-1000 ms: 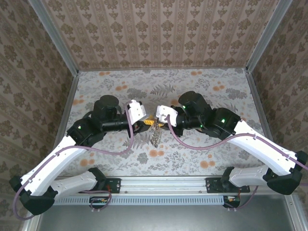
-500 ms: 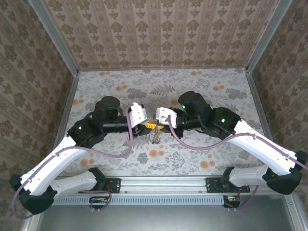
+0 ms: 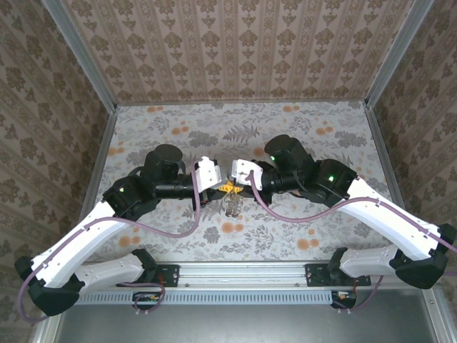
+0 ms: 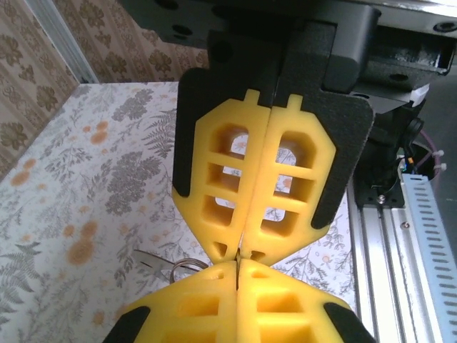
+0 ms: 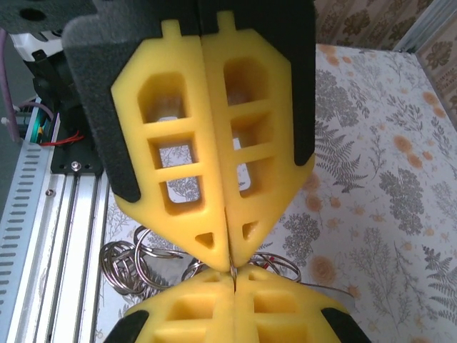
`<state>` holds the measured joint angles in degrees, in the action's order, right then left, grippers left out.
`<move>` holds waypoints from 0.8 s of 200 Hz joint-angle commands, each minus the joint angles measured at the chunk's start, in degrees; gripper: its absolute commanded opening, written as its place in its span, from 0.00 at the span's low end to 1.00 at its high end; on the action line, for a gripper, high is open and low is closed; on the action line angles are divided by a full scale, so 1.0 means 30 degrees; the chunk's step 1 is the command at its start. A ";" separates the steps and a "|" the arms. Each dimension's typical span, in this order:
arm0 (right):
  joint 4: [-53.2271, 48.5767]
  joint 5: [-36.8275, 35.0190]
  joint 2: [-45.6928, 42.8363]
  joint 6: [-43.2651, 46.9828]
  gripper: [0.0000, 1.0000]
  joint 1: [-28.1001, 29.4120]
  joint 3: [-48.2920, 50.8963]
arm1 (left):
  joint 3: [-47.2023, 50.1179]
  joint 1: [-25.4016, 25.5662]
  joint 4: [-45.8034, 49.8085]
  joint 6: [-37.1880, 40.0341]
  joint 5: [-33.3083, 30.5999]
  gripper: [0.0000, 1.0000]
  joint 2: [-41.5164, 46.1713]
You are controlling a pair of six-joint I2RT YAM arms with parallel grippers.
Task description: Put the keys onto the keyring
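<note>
My left gripper (image 3: 223, 189) and right gripper (image 3: 233, 187) meet tip to tip above the middle of the table. Both are shut. In the left wrist view, my left gripper (image 4: 238, 269) faces the right one (image 4: 241, 249), with a thin sliver of metal wire pinched in both seams. That wire belongs to the keyring (image 5: 285, 266), a silver split ring with a tiny red piece. A bunch of more rings (image 3: 232, 206) hangs below the tips. A flat silver key (image 4: 148, 259) sticks out beside my left fingers, its head hidden.
The floral table (image 3: 300, 136) lies under the hanging bunch. Several linked metal rings (image 5: 132, 263) dangle on the rail side. The aluminium rail (image 3: 243, 271) with both arm bases runs along the near edge. Patterned walls enclose the table.
My left gripper has moved right to meet the right gripper and its fingers have shut. The hanging rings shifted slightly. The right arm has stayed put.
</note>
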<state>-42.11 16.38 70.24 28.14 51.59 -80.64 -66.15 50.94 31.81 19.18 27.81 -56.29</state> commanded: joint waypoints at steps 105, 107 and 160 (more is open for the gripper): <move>0.4598 0.2246 -0.2456 -0.0854 0.20 0.0108 0.2669 | 0.1664 -0.1155 -0.5562 -0.3058 0.6058 0.00 0.1818; 0.4660 0.2267 -0.2499 -0.0877 0.20 0.0100 0.2729 | 0.1682 -0.1195 -0.5682 -0.3164 0.6170 0.00 0.1871; 0.5611 0.2623 -0.2994 -0.1173 0.19 0.0107 0.3241 | 0.2491 -0.1748 -0.8159 -0.4764 0.7603 0.00 0.2753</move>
<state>-27.90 22.92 62.04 25.76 51.70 -72.12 -59.24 45.95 16.36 8.91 44.58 -49.98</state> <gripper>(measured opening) 0.195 0.045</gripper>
